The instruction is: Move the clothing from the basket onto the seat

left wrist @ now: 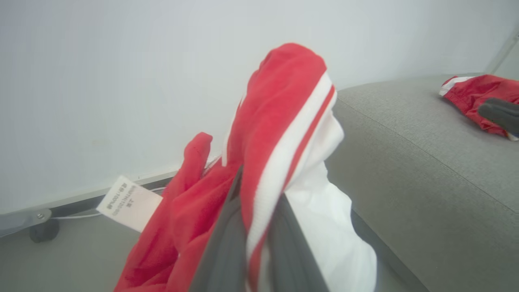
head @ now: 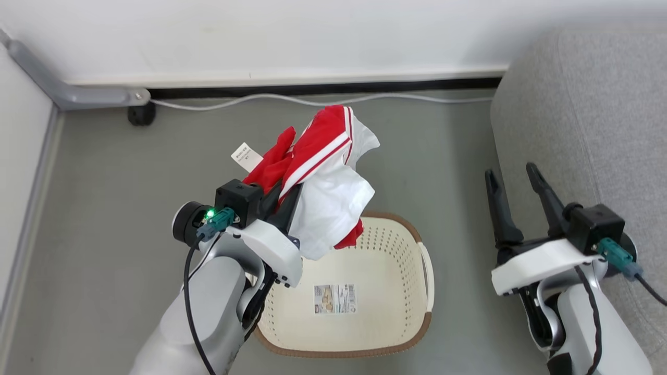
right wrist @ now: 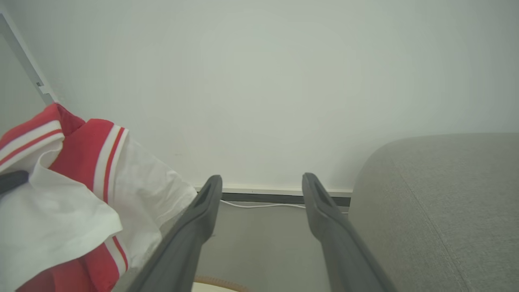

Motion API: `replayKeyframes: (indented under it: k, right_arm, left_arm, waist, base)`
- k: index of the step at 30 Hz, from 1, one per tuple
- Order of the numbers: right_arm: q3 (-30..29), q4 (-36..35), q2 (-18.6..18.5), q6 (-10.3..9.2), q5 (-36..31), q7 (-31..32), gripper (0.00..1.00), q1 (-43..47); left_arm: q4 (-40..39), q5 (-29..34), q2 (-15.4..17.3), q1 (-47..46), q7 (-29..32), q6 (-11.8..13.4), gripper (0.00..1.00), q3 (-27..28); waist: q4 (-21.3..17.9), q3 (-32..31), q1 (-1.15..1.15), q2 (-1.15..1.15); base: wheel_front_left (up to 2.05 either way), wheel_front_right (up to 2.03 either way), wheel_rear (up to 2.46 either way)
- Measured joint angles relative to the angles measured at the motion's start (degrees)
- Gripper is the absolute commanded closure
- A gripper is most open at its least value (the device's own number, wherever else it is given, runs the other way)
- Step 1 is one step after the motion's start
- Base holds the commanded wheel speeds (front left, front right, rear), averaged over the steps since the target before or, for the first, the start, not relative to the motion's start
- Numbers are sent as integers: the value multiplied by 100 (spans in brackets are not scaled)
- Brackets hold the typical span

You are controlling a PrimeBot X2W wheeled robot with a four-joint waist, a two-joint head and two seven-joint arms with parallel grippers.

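Left gripper [left wrist: 259, 211]: clamped on clothing [head: 323, 172], held over basket's [head: 388, 250] far rim.
Right gripper [head: 510, 172]: fingers apart, beside seat's [head: 583, 104] edge.
Seat top: another red garment [left wrist: 474, 95] lying there.

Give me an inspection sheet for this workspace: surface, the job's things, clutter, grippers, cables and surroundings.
Surface: grey floor; the basket stands on it.
Job's things: held garment, red and white, hangs above the basket; inside the basket a label sticker shows on the bottom. The seat is to the right, with a second garment lying on it.
Clutter: nothing seen.
Grippers: left gripper shut on the held garment; right gripper open, holding nothing, beside the seat.
Cables: white cable on the floor along the wall; black cable on the left arm.
Surroundings: white wall; grey frame with a caster.
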Motion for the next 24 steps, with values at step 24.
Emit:
replayKeyframes:
  k: [24]
  right_arm:
    - [44,182,10,0,232,0,0,684]
  left_arm:
    - [-1073,-125,-14,333,0,-44,100,-47]
  waist:
    - [196,-918,0,0]
  base:
    - [0,0,0]
